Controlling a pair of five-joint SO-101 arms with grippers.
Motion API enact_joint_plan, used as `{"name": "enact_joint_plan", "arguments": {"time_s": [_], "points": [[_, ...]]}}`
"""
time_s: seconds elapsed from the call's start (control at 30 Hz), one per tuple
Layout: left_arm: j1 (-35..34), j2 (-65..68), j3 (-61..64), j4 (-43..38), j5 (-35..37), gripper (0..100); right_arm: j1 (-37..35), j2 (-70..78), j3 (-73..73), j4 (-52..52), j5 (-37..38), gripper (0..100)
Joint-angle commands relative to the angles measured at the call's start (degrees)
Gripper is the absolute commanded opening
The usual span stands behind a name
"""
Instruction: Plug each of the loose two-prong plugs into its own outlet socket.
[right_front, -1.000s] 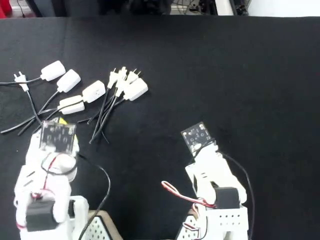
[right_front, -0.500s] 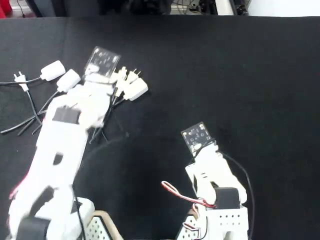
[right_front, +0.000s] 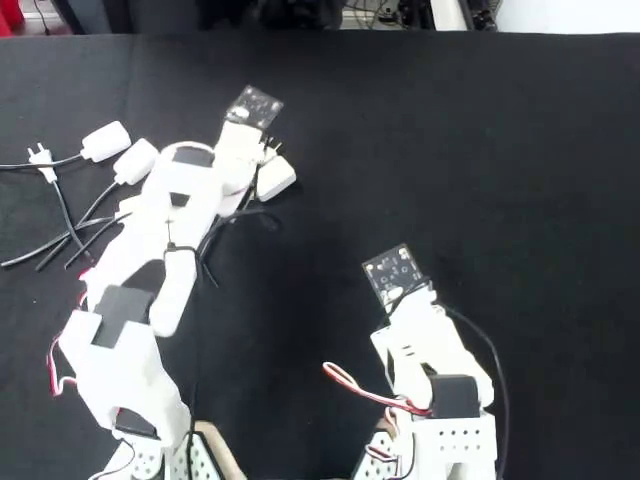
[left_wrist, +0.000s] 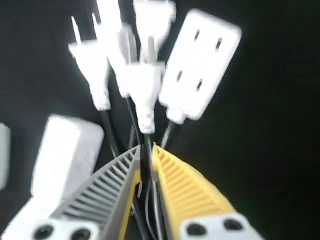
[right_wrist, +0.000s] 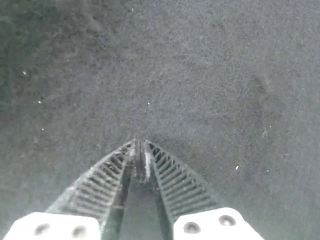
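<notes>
The table (right_front: 480, 150) has a black cloth on it. White things with black cords lie flat on the cloth. Just past the tip of the left pincer (left_wrist: 146, 150) lies a bunch of plugs (left_wrist: 142, 85), prongs pointing away from it. A white socket block (left_wrist: 200, 65) lies right beside them, on the pincer's yellow side. On its grey side lies a near block (left_wrist: 65, 150). Farther off that way lie two far blocks (right_front: 105, 141) and one small plug (right_front: 40, 155) — their black cords (right_front: 50, 250) trail back across the cloth.
</notes>
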Motion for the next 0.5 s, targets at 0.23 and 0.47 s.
{"name": "enact_joint_plan", "arguments": {"time_s": [0.23, 0.47], "points": [[2.9, 9.3, -24.8, 8.1, -1.9, 10, 0.4, -1.7, -0.2, 0.1, -0.2, 1.7], [3.3, 18.1, -41.7, 22.6, -1.9, 10, 0.4, -1.7, -0.2, 0.1, -0.2, 1.7]]}}
